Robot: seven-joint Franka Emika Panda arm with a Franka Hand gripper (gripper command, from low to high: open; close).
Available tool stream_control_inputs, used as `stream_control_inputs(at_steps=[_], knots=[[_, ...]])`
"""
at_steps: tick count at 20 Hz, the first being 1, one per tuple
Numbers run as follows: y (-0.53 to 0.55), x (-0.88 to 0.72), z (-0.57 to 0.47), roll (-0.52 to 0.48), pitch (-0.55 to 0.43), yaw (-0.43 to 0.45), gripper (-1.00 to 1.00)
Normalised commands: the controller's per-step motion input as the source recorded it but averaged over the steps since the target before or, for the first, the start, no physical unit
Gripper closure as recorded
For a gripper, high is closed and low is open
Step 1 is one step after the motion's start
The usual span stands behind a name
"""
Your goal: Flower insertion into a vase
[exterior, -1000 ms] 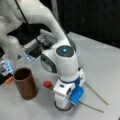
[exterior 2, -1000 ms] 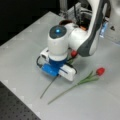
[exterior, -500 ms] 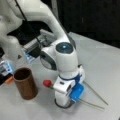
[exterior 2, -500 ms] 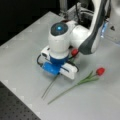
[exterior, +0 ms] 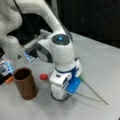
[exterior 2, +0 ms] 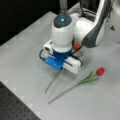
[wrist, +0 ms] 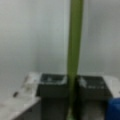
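My gripper point(exterior: 60, 97) stands upright at the table, shut on the thin green stem point(wrist: 74, 50) of a red flower. In the wrist view the stem runs straight up between the two dark fingers point(wrist: 53, 86). In a front view this stem point(exterior 2: 52, 82) pokes out below the gripper point(exterior 2: 60, 70), and its red head point(exterior 2: 77, 46) shows behind the hand. The red head point(exterior: 43, 76) lies between my gripper and the reddish-brown vase point(exterior: 25, 83). The vase stands upright at a front view's left, with nothing showing in its dark inside.
A second red flower point(exterior 2: 100, 71) with a long green stem point(exterior 2: 67, 91) and leaves lies flat on the grey table, free of the gripper. Its stem point(exterior: 96, 93) shows at the right. The arm's base and blue-labelled clutter point(exterior: 7, 67) stand behind the vase.
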Motion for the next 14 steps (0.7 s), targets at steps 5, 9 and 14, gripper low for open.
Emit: stream_control_inputs(at_steps=[5,9,14], knots=[[0.0,-0.26,0.44,0.045,-0.048,0.025,1.0],[0.01,-0.24,0.49,0.032,-0.033,0.009,1.0],[-0.01,-0.17,0.44,0.04,-0.085,-0.042,1.0]])
